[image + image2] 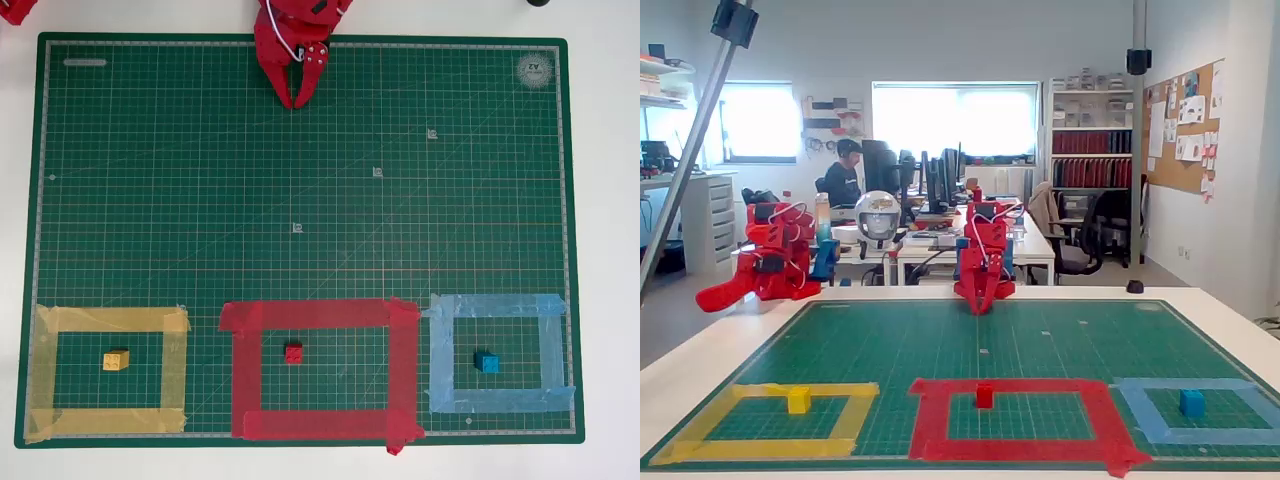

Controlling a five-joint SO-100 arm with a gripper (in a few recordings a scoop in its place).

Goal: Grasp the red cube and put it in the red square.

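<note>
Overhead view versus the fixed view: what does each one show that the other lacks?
Overhead alone gives the plan layout: the red cube sits left of centre inside the red square, and the whole green mat is outlined. The fixed view alone shows an office behind the table, with a seated person and a corkboard. Both show the gripper at the mat's far edge with jaws together, plus the yellow cube and blue cube in their frames.

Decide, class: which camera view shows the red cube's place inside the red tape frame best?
The overhead view: the red cube sits plainly inside the red square, left of its centre. The fixed view shows the cube from the side, its depth foreshortened.
</note>
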